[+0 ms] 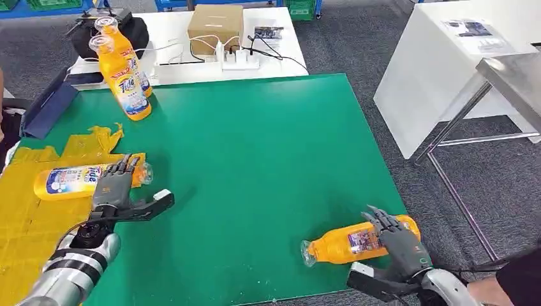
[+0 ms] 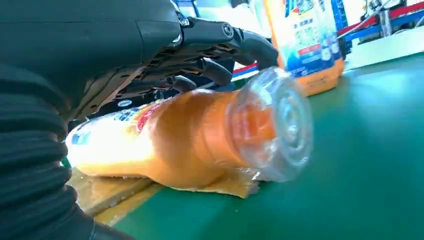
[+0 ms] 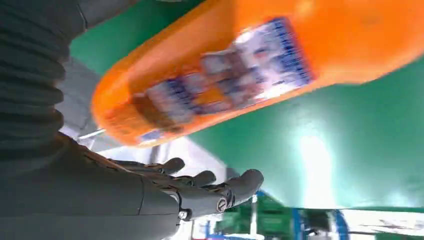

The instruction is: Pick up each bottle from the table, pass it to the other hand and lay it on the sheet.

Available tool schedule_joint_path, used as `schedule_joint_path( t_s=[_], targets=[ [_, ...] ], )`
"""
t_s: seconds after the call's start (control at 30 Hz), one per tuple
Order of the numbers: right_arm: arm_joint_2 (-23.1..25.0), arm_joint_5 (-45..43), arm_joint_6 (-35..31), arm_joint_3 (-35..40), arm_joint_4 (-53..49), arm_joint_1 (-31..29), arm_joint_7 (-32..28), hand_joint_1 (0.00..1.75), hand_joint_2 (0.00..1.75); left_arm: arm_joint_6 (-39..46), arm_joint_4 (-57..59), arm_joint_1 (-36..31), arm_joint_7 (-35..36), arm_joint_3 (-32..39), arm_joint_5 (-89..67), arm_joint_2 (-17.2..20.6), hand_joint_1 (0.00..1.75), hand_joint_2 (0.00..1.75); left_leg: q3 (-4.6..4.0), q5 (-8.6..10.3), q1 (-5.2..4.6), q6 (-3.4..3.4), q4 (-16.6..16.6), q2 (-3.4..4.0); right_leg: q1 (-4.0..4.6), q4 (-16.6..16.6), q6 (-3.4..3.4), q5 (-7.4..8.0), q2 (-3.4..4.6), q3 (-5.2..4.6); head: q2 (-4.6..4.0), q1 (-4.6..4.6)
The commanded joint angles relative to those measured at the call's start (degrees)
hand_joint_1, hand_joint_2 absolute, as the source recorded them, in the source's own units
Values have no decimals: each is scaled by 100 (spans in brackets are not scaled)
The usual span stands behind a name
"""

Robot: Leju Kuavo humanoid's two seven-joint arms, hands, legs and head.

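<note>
your left hand [image 1: 113,185] lies fingers spread over a bottle [image 1: 67,181] lying on the yellow sheet [image 1: 25,220], apparently just laid, not gripped. two bottles [image 1: 124,80] stand upright at the green bench's [image 1: 255,166] far edge, awaiting pickup. your right hand [image 1: 399,239] moves open-fingered just above a lying bottle [image 1: 344,245] near the front edge; no grip closed yet.

Glossy orange plastic bottles [image 1: 357,243] with clear caps [image 2: 275,125] and paper labels lie on a smooth, matt green mat [image 1: 255,166]. The yellow sheet [image 1: 25,217] looks crinkled. Dark matt plastic hands [image 1: 115,185] meet silver metal arms [image 1: 70,271].
</note>
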Motion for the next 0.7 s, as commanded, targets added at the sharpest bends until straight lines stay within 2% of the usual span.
schedule_joint_path(
  t_s=[0.03, 0.13, 0.43, 0.47, 0.57, 0.67, 0.7],
  targets=[
    [197, 26, 71, -227, 403, -33, -45, 0, 175, -32, -37, -43, -1, 165, -14, -165, 0, 175, 33, -13, 5, 0, -3, -2, 8, -6, -18, -13, -2, 37, 0, -2],
    [282, 114, 106, -338, 457, -44, 21, 0, 175, -2, -63, -36, -46, 170, -5, -174, 0, 175, 17, -6, 5, 0, -3, -2, 6, -6, -11, -6, -2, 20, 0, -2],
    [889, 1038, 139, -834, 1873, -540, -80, 0, 175, -42, -935, 278, -338, -11, 267, -354, 0, 175, 44, -15, 9, 3, -7, -2, 12, -19, -19, -12, -2, 55, 0, 0],
    [971, 1205, 122, -779, 2079, -641, -82, 0, 175, -54, -1133, 368, -451, -69, 389, -391, 0, 175, 25, -7, 8, 1, -8, -2, 10, -16, -13, -5, -2, 35, 0, 0],
    [1124, 1411, 98, -598, 2388, -824, -131, 0, 175, -133, -1482, 495, -547, -223, 547, -430, 0, 175, 36, -14, 9, 1, -7, 2, 12, -17, -18, -9, 2, 46, 0, -2],
    [1240, 1515, 66, -152, 2787, -1107, -218, 0, 175, -420, -1855, 597, -950, -370, 1291, -484, 0, 175, 18, -9, 15, 1, -4, 17, 18, -17, -11, 2, 12, 22, 0, -2],
    [1264, 1520, 70, -96, 2826, -1151, -242, 0, 175, -440, -1873, 598, -983, -377, 1352, -490, 0, 175, 41, -18, 17, 1, -6, 20, 21, -20, -20, -5, 15, 46, 0, -2]
  ],
)
